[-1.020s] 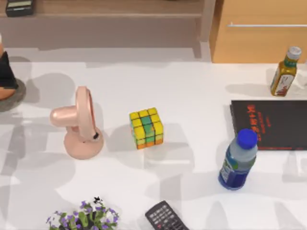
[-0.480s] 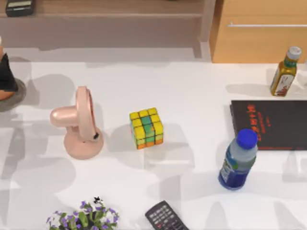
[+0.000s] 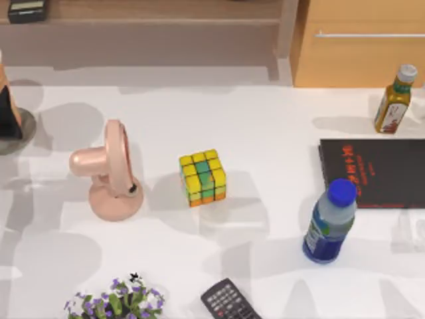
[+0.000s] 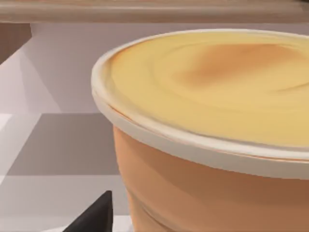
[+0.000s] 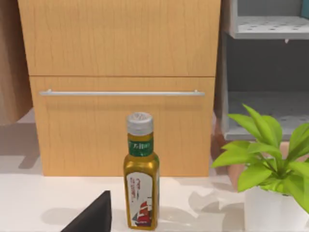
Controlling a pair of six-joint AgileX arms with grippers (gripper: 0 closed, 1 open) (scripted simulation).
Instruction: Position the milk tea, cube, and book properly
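While fan point(image 3: 109, 174) stands left, cube point(image 3: 202, 177) sits apart.

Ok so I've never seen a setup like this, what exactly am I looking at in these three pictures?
It is a simulated table with two AgileX robot arms, each ending in a two-finger gripper. One picture looks down from above the table. The other two come from small cameras on the arms' wrists.

On the table stand a pink desk fan, a Rubik's cube, a blue bottle, a black book, an olive bottle, a remote and some purple flowers.

The left gripper is at the table's far left edge, right beside the milk tea, the big peach cup in the left wrist view. I can't tell whether it actually grips the cup.

The right gripper is at the table's right side, facing the olive bottle and holding nothing that I can see.
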